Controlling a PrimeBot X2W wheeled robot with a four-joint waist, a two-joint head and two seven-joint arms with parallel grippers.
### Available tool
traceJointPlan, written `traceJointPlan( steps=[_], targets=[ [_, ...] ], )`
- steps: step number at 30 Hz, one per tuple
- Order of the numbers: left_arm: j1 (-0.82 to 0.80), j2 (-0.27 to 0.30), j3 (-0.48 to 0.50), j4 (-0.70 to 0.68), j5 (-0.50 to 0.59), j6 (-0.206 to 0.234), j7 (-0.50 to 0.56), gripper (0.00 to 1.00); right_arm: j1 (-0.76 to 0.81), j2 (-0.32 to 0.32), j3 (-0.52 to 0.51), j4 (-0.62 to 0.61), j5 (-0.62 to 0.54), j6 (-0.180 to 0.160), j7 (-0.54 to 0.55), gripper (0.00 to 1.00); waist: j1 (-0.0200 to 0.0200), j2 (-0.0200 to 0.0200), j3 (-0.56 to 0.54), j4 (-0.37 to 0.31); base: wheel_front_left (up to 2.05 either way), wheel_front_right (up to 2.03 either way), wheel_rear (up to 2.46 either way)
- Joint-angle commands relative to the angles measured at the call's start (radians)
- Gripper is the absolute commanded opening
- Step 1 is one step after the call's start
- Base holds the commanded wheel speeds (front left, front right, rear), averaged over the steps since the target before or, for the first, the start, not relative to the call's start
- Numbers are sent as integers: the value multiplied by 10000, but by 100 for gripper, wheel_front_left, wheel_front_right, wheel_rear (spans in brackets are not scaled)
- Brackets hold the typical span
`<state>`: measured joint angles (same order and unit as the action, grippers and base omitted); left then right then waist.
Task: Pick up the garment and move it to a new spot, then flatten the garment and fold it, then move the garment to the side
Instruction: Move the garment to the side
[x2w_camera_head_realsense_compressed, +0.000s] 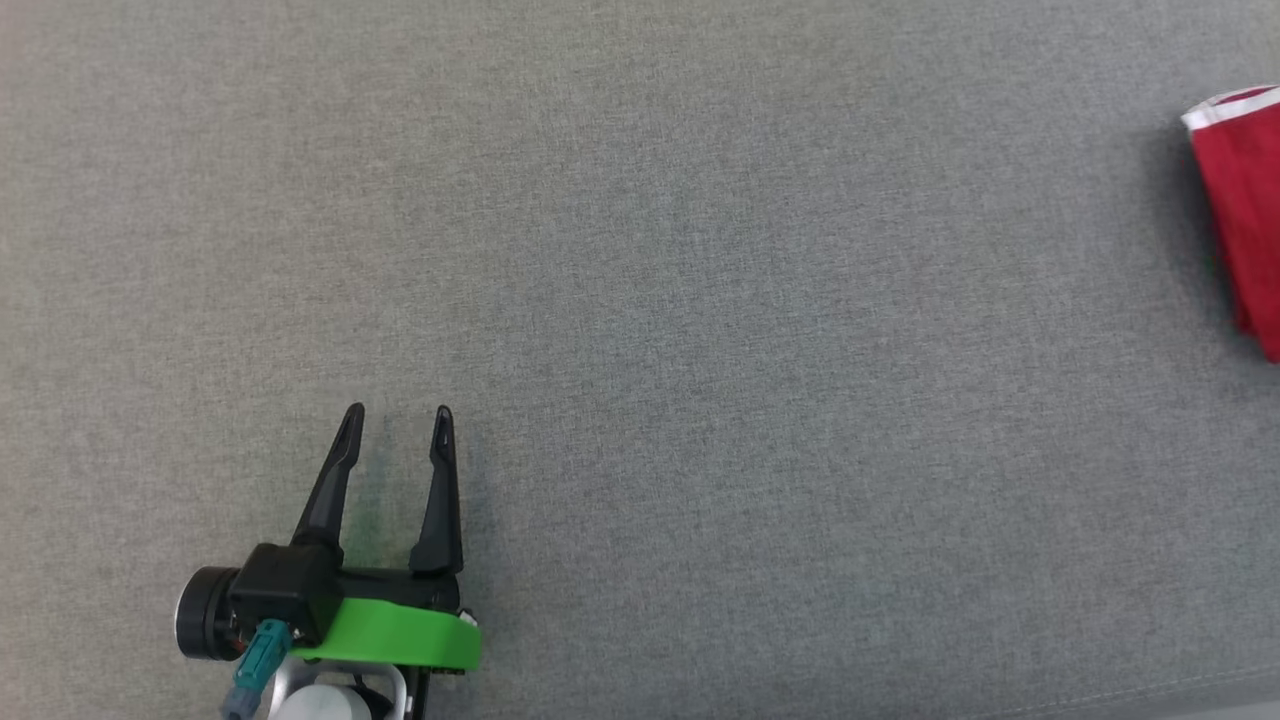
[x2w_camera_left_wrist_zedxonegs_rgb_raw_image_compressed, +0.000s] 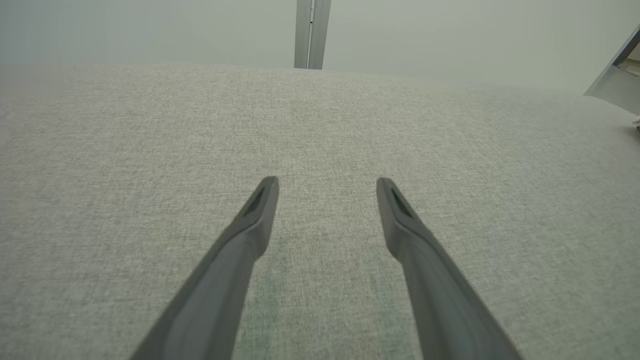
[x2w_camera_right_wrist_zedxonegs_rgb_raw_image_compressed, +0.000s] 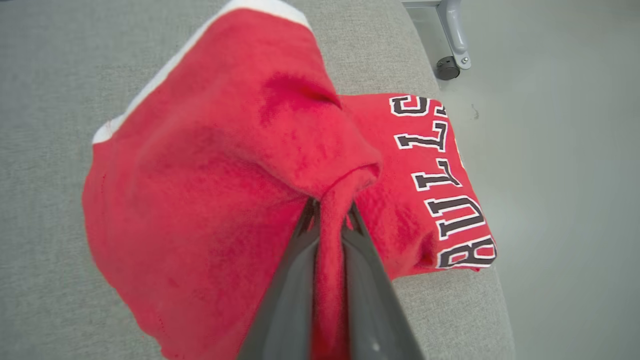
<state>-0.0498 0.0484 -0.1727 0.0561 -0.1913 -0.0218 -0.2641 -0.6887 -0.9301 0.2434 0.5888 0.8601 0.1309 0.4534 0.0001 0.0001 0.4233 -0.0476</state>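
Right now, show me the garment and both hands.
garment (x2w_camera_right_wrist_zedxonegs_rgb_raw_image_compressed: 200, 175), right wrist view, on its broad red bulge.
left hand (x2w_camera_head_realsense_compressed: 398, 412), head view, midway between its open fingertips.
right hand (x2w_camera_right_wrist_zedxonegs_rgb_raw_image_compressed: 331, 207), right wrist view, between fingertips shut on the garment.

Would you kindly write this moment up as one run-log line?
phase: pick-up | right hand: shut on red garment | left hand: open, empty, over grey surface

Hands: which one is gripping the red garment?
The right hand, shut on a pinched fold of the red garment; the left hand is open, holding nothing.
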Motion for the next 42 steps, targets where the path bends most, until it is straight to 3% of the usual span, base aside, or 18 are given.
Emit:
traceJointPlan(
  steps=[1,2,3,5,8,14,18,25,31,33,40,42],
  targets=[
    [-152,43,42,25,63,19,3,100,-194,-49,-73,293,-241,-4,-225,0,-1,-1,166,-18,0,0,0],
    [-127,43,58,51,90,16,3,100,-236,-9,-120,664,-486,-4,-441,0,-1,-1,184,2,0,0,0],
    [-112,43,67,67,96,0,3,100,-281,49,-124,971,-740,-4,-645,25,-1,-1,190,14,0,0,0],
    [-85,43,108,89,128,-26,3,100,-467,219,-178,1806,-1478,-4,-1255,100,-1,-1,200,38,0,0,0],
    [-27,42,127,103,157,-6,1,100,-650,661,-213,2716,-2219,-4,-1886,100,-1,-1,149,51,0,0,0],
    [134,42,172,21,33,140,3,100,-992,1245,-501,3414,-3487,-7,-4194,100,-1,-1,-173,-33,0,0,0],
    [404,43,427,-49,-104,286,3,100,-703,1611,-684,2969,-3921,-8,-5550,100,-1,-1,-794,-116,0,0,0],
    [982,42,1107,-127,-230,614,3,100,723,2699,-1109,1290,-4640,-8,-6863,100,-1,-1,-2248,-108,0,0,0],
    [1751,40,1575,-12,-66,648,3,100,2895,4399,-2309,-327,-5925,-7,-7163,100,-1,-1,-3500,-77,0,0,0],
    [1926,42,1659,84,-93,540,3,100,3634,5243,-2792,-833,-6349,-7,-7186,100,-1,-1,-3790,-66,0,0,0],
    [2187,42,1791,458,-159,-177,3,100,5758,7539,-3958,-2622,-7826,-7,-7185,100,-1,-1,-4270,-26,0,0,0],
    [2146,42,1808,578,-192,-320,3,100,6141,7919,-3930,-2894,-8039,-7,-7186,100,-1,-1,-4292,-25,0,0,0]
  ],
)
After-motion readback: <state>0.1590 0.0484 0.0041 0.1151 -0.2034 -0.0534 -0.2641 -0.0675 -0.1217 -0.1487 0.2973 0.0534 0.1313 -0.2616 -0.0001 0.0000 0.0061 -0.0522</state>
